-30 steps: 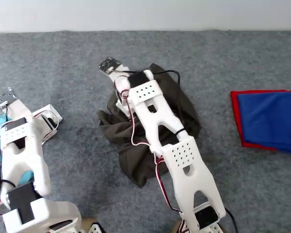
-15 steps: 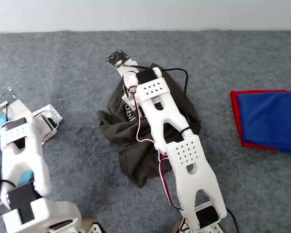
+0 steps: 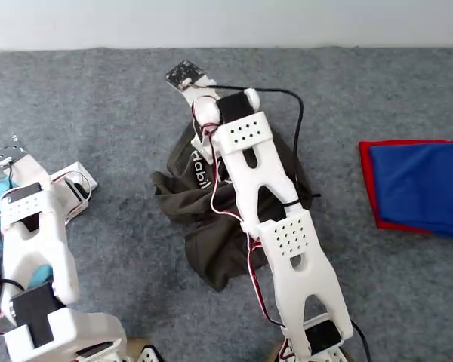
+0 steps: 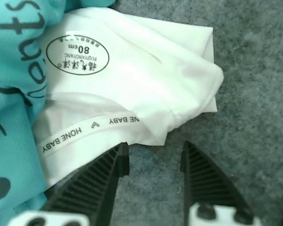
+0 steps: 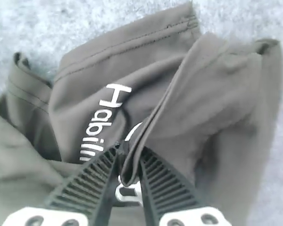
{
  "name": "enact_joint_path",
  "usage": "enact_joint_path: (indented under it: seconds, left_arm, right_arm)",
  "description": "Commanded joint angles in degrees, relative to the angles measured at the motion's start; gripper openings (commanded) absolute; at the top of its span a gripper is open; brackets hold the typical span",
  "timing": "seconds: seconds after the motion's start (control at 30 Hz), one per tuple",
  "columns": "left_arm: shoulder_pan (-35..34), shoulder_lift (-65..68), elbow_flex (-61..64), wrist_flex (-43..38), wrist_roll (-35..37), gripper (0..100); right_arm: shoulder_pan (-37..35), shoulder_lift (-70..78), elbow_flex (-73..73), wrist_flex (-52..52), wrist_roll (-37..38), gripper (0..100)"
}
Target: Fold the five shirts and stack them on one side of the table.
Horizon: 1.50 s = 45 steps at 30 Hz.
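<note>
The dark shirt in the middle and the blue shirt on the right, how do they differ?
The dark shirt lies crumpled mid-table; the blue shirt lies folded flat at the right. The right gripper pinches a fold of the dark shirt; no gripper holds the blue shirt, which rests on a folded red shirt. The dark shirt shows white lettering, the blue shirt none. Both are on the grey table.

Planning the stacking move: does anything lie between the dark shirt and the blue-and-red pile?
Nothing visible does: just grey table separates the dark shirt from the blue-and-red pile. The right tool grips a shirt fold.
</note>
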Motion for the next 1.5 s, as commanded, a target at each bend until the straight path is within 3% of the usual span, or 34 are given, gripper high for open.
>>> enact_joint_path:
  seconds: [0.0, 0.2, 0.4, 0.7, 0.83, 1.0, 1.17, 1.47]
  left_arm:
    - [-0.18, -0.35, -0.57, -0.7, 0.26, 18]
    - [-0.18, -0.35, -0.57, -0.7, 0.26, 18]
    - [0.79, -0.88, -0.75, -0.44, 0.35, 18]
    - [15.03, -0.18, -15.08, 3.6, 0.88, 20]
    - [19.52, -0.09, -22.37, 3.6, 7.91, 23]
    - [25.67, 5.98, -32.84, 3.78, 13.19, 23]
    - [31.3, 23.65, -51.21, 9.93, 17.76, 23]
    - [39.47, 59.25, -105.63, 29.71, 25.23, 24]
  right_arm:
    - [1.19, -5.49, -7.82, 2.86, -2.46, 0.8]
    - [2.15, -16.13, -4.92, 2.86, -3.87, 0.8]
    - [4.97, -32.57, -4.13, 2.59, -11.87, 0.8]
    - [9.19, -44.97, -1.76, 2.68, -11.78, 0.8]
    - [12.62, -44.97, 7.3, 2.59, -11.69, 0.8]
    - [16.4, -44.88, 24.35, 2.33, -5.71, 0.8]
    - [22.29, -44.88, 39.74, 0.31, -1.67, 0.8]
    - [38.37, -44.88, 43.34, 2.07, 9.32, 0.8]
